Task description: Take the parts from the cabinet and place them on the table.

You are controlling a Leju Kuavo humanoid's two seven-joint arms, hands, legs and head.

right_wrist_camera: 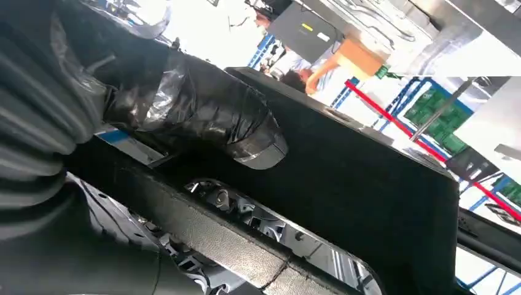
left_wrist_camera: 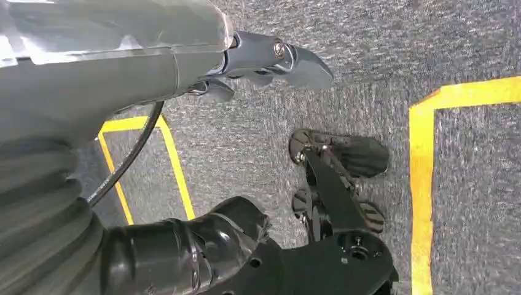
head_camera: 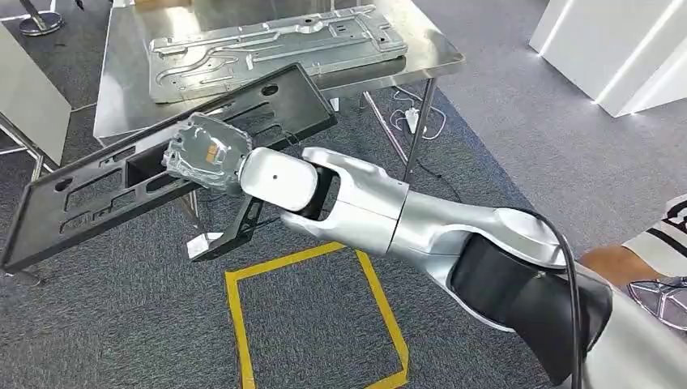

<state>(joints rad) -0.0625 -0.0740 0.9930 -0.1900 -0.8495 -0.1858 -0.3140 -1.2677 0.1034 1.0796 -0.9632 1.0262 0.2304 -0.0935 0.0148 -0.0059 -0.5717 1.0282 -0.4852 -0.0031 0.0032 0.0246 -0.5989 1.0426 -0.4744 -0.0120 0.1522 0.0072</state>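
A long black slotted panel (head_camera: 97, 190) hangs tilted in the air in front of the steel table (head_camera: 121, 81). My right hand (head_camera: 206, 154) grips it near its middle, the silver arm reaching in from the lower right. In the right wrist view the taped thumb (right_wrist_camera: 215, 126) presses on the black panel (right_wrist_camera: 368, 190). A black bracket with a white tag (head_camera: 227, 237) hangs under the panel. A large silver stamped plate (head_camera: 275, 49) lies flat on the table. My left hand (left_wrist_camera: 264, 61) hangs over the grey carpet with nothing in it, fingers apart.
A yellow tape square (head_camera: 312, 324) marks the carpet below the arm. A white cable and power strip (head_camera: 413, 120) lie under the table by its leg. White blocks (head_camera: 616, 49) stand at the back right. A person's striped sleeve (head_camera: 668, 235) shows at the right edge.
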